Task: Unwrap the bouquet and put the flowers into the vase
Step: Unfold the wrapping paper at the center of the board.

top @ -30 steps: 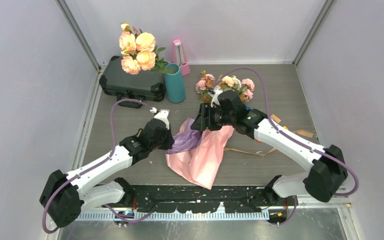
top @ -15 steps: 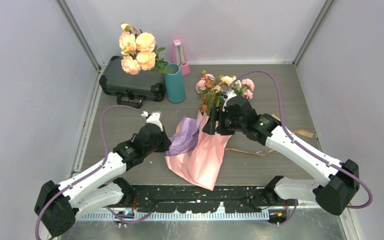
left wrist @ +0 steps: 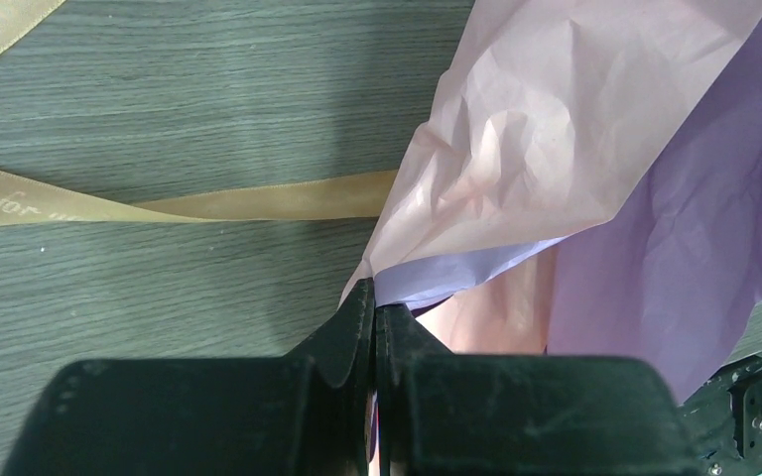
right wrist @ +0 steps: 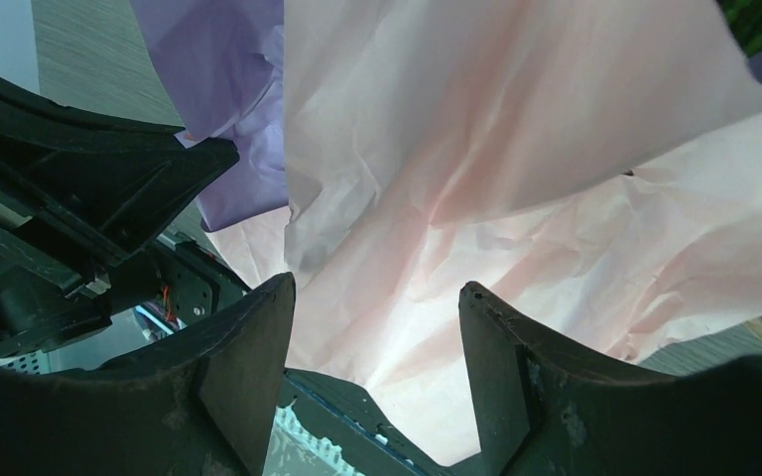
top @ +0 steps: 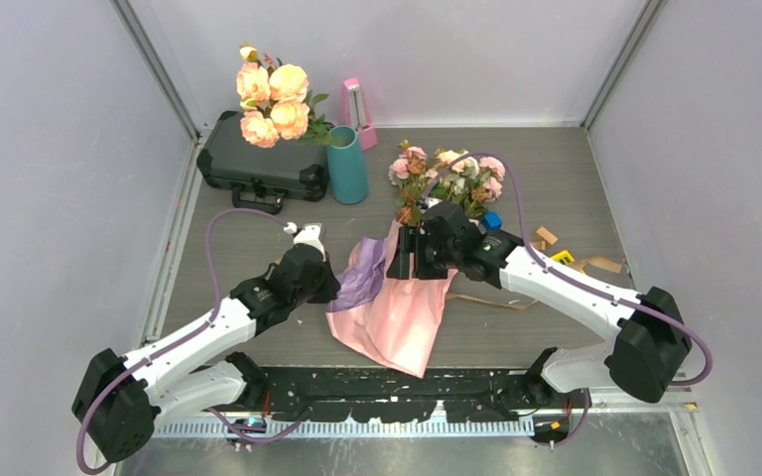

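**Q:** What's crowding your arms right now?

**Me:** My left gripper [left wrist: 375, 315] is pinching a corner of the wrapping paper [top: 397, 317], tips pressed together on it. The pink and lilac sheets are sprawling mid-table toward the near edge. My right gripper [right wrist: 377, 290] is hanging spread wide just over the pink sheet, with nothing between the tips. The flowers [top: 446, 174] are poking out the far end of the paper, right behind that wrist. The vase [top: 347, 164] is standing far-left of them, hemmed in by a black case [top: 258, 159], big peach roses [top: 273, 99] and a pink metronome [top: 357, 104].

**Q:** Any room to swing?

**Me:** Tan ribbon [left wrist: 258, 201] is trailing right of the paper, and scraps [top: 595, 264] are lying near the right wall. Bare table [top: 243, 243] is showing on the left.
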Available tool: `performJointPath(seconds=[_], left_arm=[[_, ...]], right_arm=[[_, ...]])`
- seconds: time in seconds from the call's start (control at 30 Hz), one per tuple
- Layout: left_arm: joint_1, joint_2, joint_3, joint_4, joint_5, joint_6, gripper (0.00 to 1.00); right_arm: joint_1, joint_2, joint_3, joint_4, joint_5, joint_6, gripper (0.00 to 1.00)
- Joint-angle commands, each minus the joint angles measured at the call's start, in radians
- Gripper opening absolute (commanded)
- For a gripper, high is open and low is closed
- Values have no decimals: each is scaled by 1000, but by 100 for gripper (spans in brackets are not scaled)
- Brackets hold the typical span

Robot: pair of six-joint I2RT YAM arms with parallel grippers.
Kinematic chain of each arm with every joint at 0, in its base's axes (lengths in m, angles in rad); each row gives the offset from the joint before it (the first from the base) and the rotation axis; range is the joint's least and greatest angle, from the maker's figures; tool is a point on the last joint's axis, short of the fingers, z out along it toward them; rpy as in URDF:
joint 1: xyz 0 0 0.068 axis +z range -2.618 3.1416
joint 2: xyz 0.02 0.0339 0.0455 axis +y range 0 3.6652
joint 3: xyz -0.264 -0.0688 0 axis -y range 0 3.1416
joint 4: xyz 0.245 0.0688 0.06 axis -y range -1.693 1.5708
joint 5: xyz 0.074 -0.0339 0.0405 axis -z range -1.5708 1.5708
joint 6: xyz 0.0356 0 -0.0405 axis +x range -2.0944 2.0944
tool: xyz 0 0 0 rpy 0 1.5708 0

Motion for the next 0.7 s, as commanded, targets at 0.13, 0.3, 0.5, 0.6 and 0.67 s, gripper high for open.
performJointPath(seconds=[0.13,0.3,0.5,0.6,0.67], left_arm=[[4,5,31,7,-4,-5,0],[4,15,37,10,2,-3,0],[4,31,44,3,4,13,0],[4,35,46,-2,4,15,0],[4,38,47,-1,6,15,0]], right_arm=[[32,59,41,115,-7,28,70],[46,110,68,111,20,22,70],[56,155,99,123,15,19,71],[61,169,112,128,11,19,73],[63,173,121,127,13,19,74]])
